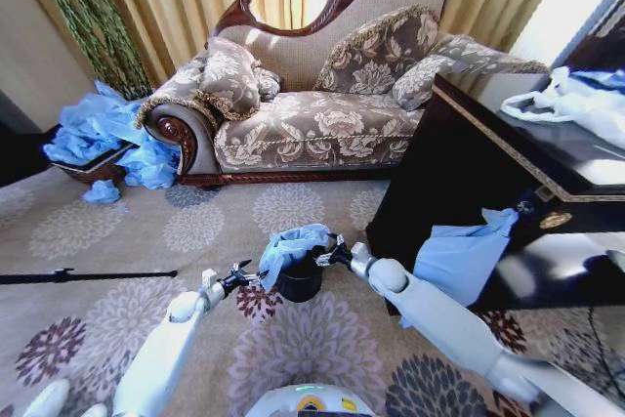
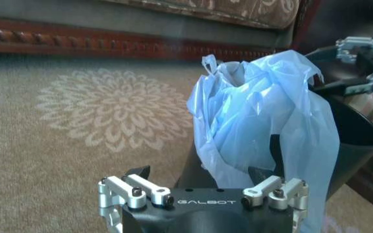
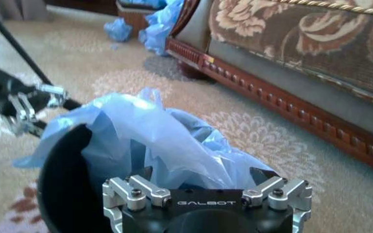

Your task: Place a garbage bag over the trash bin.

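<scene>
Both the left gripper (image 1: 250, 275) and right gripper (image 1: 327, 254), fingers spread, are flanking the trash bin (image 1: 300, 280) on the carpet (image 1: 117, 231), apparently to spread the bunched garbage bag (image 1: 291, 243) over its rim.

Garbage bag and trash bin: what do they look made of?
Garbage bag: thin plastic film, light blue and translucent; it crumples into soft glossy folds and light passes through it. Trash bin: looks like smooth hard black plastic with a dull sheen, though painted metal cannot be ruled out. The left claw and right claw sit at opposite sides of the rim.
</scene>
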Tool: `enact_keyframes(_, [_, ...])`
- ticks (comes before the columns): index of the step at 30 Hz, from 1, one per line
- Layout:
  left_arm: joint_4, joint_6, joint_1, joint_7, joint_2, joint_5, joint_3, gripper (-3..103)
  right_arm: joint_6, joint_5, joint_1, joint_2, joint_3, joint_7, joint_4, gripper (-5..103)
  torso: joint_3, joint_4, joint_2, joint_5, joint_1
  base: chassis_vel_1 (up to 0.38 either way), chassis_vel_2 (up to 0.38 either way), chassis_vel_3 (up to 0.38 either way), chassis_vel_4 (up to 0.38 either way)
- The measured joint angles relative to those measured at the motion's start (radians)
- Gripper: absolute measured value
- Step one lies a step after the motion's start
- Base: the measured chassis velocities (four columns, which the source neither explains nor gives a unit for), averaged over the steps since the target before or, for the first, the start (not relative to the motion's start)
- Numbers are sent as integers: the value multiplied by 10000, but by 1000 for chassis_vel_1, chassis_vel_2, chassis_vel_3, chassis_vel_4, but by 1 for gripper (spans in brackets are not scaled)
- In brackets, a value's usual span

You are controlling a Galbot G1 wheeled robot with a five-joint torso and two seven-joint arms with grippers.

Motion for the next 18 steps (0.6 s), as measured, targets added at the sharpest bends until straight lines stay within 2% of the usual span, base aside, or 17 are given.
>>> enact_keyframes(5, [-7, 7, 12, -1, -35, -5, -25, 100, -87, -287, 205, 113, -314, -32, -232, 96, 0, 1, 0, 0, 0, 0, 0, 0, 0])
enact_keyframes(7, [-7, 11, 8, -3, -65, -6, -29, 100, -170, -423, 262, 158, -429, -46, -309, 86, 0, -2, 0, 0, 0, 0, 0, 0, 0])
enact_keyframes(9, [-7, 26, -4, -5, -117, -7, -29, 100, -209, -487, 297, 254, -448, -16, -379, 80, 0, -1, 0, 0, 0, 0, 0, 0, 0])
enact_keyframes(11, [-7, 35, -5, -6, -132, -7, -29, 100, -214, -492, 313, 268, -466, -1, -380, 80, 0, 0, 0, 0, 0, 0, 0, 0, 0])
enact_keyframes(13, [-3, 44, -8, -6, -166, -6, -21, 100, -213, -509, 345, 279, -522, 27, -371, 70, 0, -2, 0, 0, 0, 0, 0, 0, 0])
enact_keyframes(14, [-3, 44, -8, -6, -166, -6, -21, 100, -213, -509, 345, 279, -522, 27, -371, 70, 0, -2, 0, 0, 0, 0, 0, 0, 0])
enact_keyframes(17, [0, 68, -7, -6, -192, 19, -17, 100, -171, -484, 347, 283, -534, 178, -256, 53, -1, -1, 0, 0, -1, 0, 0, 0, 0])
enact_keyframes(18, [0, 68, -7, -6, -192, 19, -17, 100, -171, -484, 347, 283, -534, 178, -256, 53, -1, -1, 0, 0, -1, 0, 0, 0, 0])
